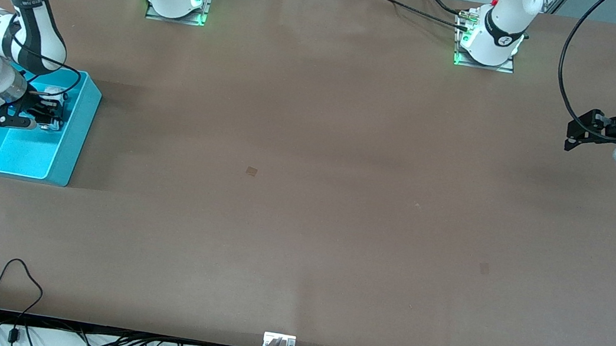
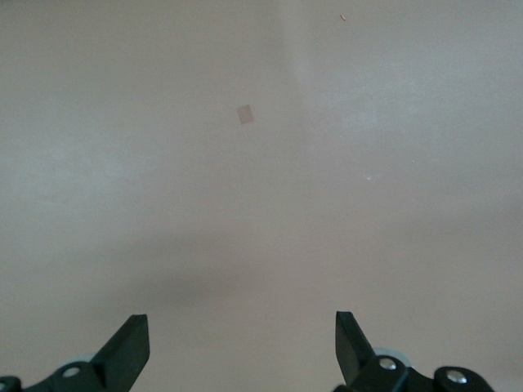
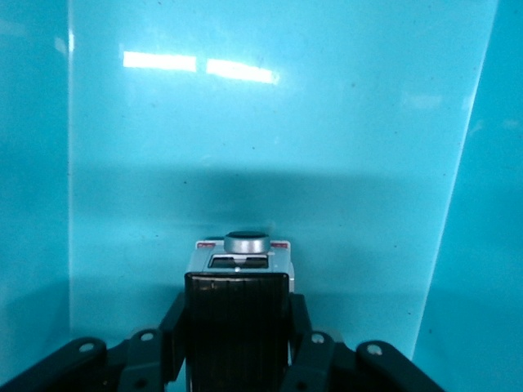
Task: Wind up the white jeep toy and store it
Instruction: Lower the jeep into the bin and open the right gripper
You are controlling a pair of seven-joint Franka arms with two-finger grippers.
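Now I see my right gripper (image 1: 50,116) inside the cyan bin (image 1: 70,147) at the table's right-arm end, fingers clamped on the white jeep toy (image 3: 239,257); my left gripper (image 1: 578,134) waits over the table's left-arm edge, fingers wide.

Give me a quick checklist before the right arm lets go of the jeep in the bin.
1. Right gripper shut on the white jeep toy: ok.
2. Toy inside the cyan bin, over its floor: ok.
3. Toy resting on the bin floor: cannot tell.
4. Toy wound: cannot tell.
5. Left gripper open, waiting over the table at its own end: ok.
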